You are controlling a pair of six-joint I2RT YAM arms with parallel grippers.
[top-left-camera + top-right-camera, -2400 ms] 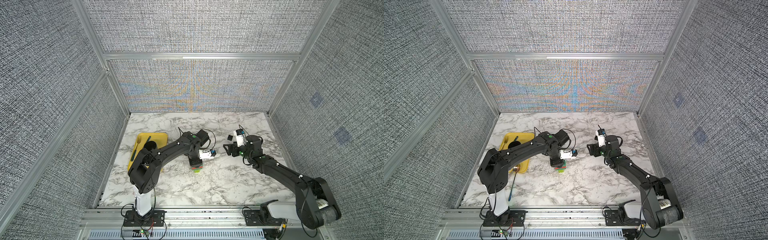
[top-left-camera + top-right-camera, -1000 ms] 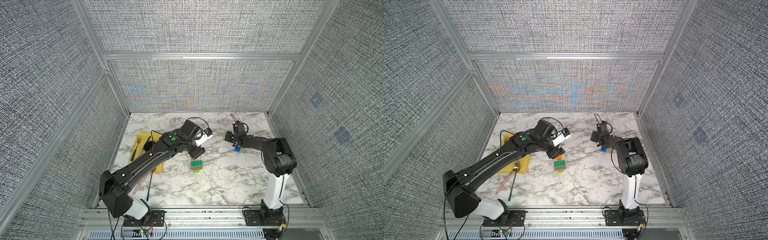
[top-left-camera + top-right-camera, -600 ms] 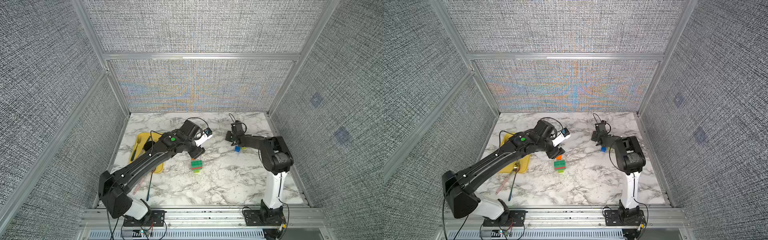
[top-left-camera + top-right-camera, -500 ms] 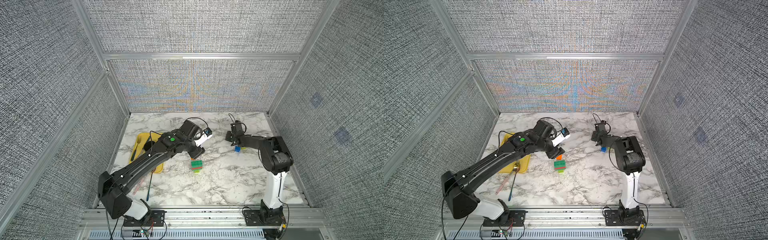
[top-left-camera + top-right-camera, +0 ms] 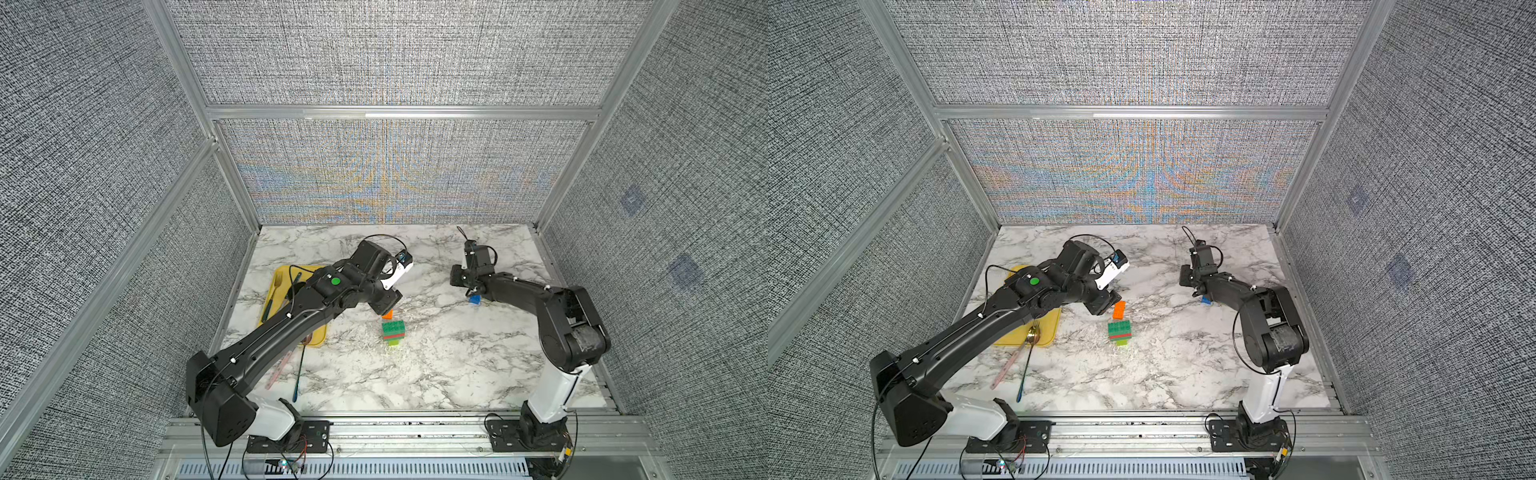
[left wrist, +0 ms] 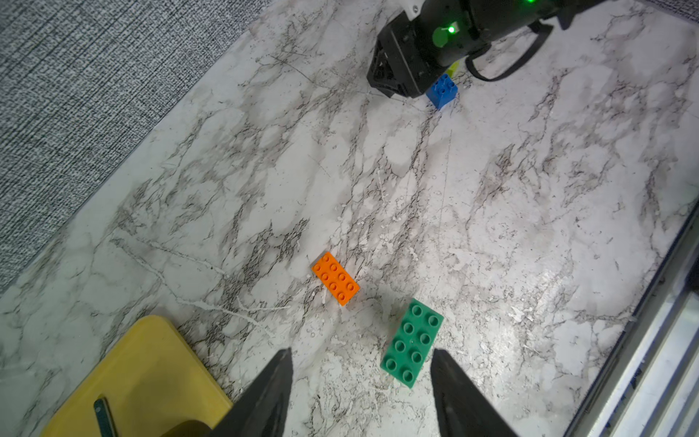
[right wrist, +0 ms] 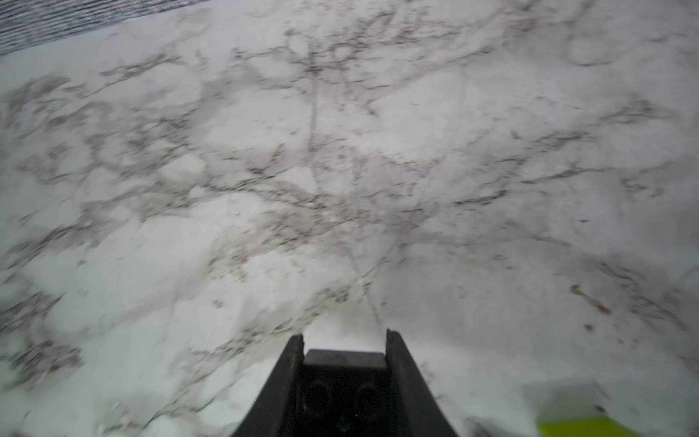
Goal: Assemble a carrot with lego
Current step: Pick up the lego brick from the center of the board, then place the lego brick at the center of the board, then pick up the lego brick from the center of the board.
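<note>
1. Starting with where things lie: the half-built carrot stands mid-table, dark green on top with red and lime below. The loose orange brick lies just beside it.
2. We read the right gripper as pinched narrow on what looks like a small black brick, low over the marble tabletop. A blue brick and a lime brick sit right by it.
3. We should lift straight up, so the blue brick is not knocked.
4. The left gripper hangs half-open and empty over the carrot. We would use it to brace the stack or to fetch the orange brick.
5. We should line the studs up squarely before pressing, since a tilted brick could topple the stack.
</note>
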